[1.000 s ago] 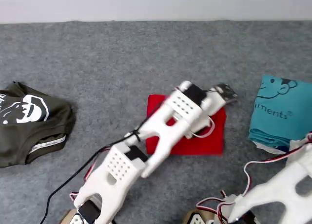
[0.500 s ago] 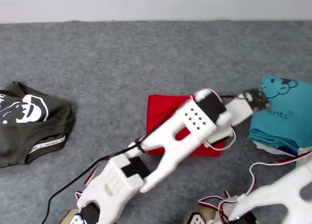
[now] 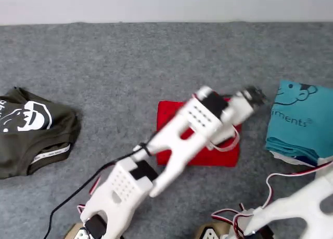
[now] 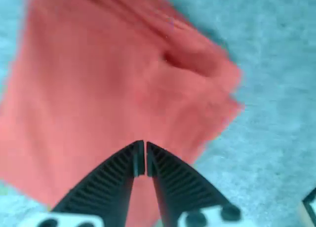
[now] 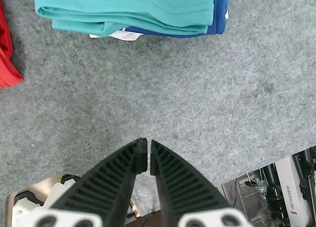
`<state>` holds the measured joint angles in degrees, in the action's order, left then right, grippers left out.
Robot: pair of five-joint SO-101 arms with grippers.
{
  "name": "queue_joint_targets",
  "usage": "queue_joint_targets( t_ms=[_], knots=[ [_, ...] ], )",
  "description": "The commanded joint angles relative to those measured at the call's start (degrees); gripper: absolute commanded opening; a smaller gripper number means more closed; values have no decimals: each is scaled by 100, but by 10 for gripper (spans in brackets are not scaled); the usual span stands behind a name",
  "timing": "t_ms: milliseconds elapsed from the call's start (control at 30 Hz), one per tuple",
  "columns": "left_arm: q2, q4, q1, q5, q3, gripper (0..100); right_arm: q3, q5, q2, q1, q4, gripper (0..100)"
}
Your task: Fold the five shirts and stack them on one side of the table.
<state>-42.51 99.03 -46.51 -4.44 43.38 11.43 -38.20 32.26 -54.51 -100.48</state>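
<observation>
Black fingers of the left gripper [image 4: 140, 150] are pressed together on nothing, above the folded red shirt [image 4: 98, 79] at mid-table. The right gripper [image 5: 144, 148] is likewise clenched empty over the grey table [image 5: 207, 103], near the teal-topped shirt stack [image 5: 128, 10]; an olive shirt [image 3: 36, 132] lies well apart.

In the high view the left arm [image 3: 200, 117] lies across the red shirt [image 3: 165, 111] and hides its middle, and the left gripper [image 3: 253, 97] is a blur. The teal shirt [image 3: 302, 119] is cut off by the picture's edge, the dark green shirt [image 3: 36, 130] by the opposite edge, the right arm [image 3: 291, 207] by the lower corner. Under the teal one, the blue shirt [image 5: 221, 10] and the white shirt [image 5: 118, 35] show as thin edges. In the left wrist view the red shirt is blurred
</observation>
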Motion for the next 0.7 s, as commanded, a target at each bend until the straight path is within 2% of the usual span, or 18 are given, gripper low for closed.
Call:
queue_joint_targets(
  t_ms=[0,167,300,467,667],
  knots=[
    [-18,18,-695,-53,180,14,-26,-35,233,-48,-145,26],
    [-325,53,-1319,-79,198,14,-26,-35,233,-57,-171,25],
    [-176,158,-1363,-79,400,14,-26,-35,233,-57,-171,25],
    [765,158,-993,-62,400,14,-26,-35,233,-57,-171,25],
    [1327,141,-97,-62,391,14,-26,-35,233,-40,-163,25]
  ],
)
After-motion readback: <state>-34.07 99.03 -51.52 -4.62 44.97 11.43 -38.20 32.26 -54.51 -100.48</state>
